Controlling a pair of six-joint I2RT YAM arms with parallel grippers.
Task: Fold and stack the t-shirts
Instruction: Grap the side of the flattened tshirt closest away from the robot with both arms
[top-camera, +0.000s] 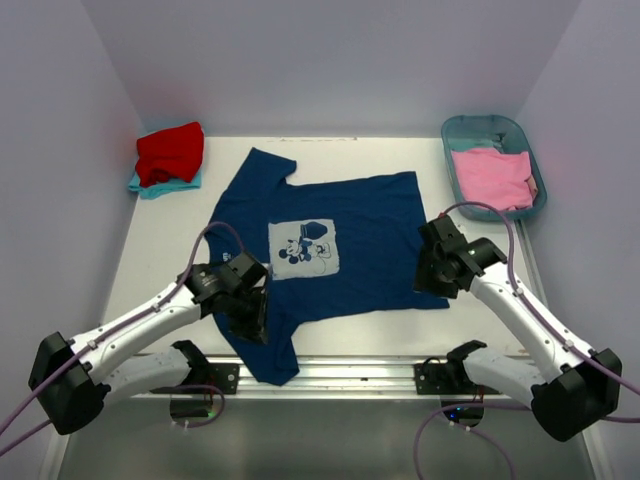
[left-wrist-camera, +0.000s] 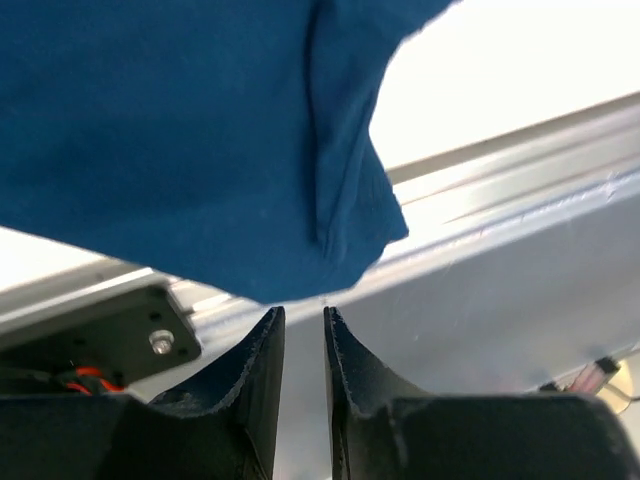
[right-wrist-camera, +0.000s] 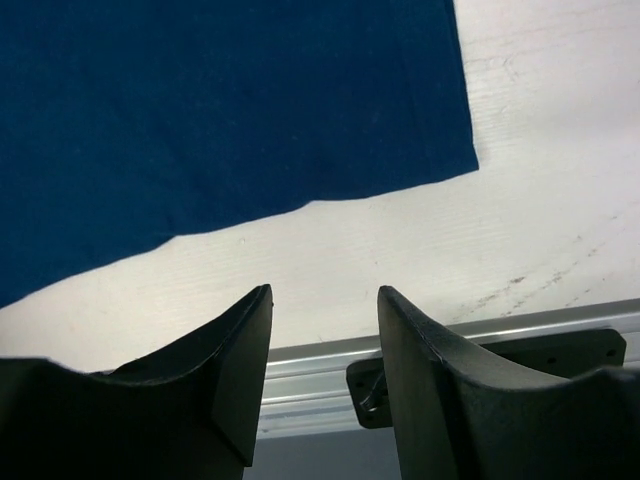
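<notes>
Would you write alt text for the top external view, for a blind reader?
A navy t-shirt with a cartoon print lies spread on the table, the left gripper over its near sleeve, the right gripper at its right edge. A red shirt lies far left, a pink shirt far right.

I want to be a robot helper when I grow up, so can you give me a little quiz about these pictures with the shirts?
1. True or false: the pink t-shirt lies inside the teal tub.
2. Which thing lies spread out on the table? A) a towel B) the navy blue t-shirt C) a pair of socks
3. Fill the gap: the right end effector has its fingers ___, with nothing between them.

Key: 1 true; 2 B; 3 open.
</notes>
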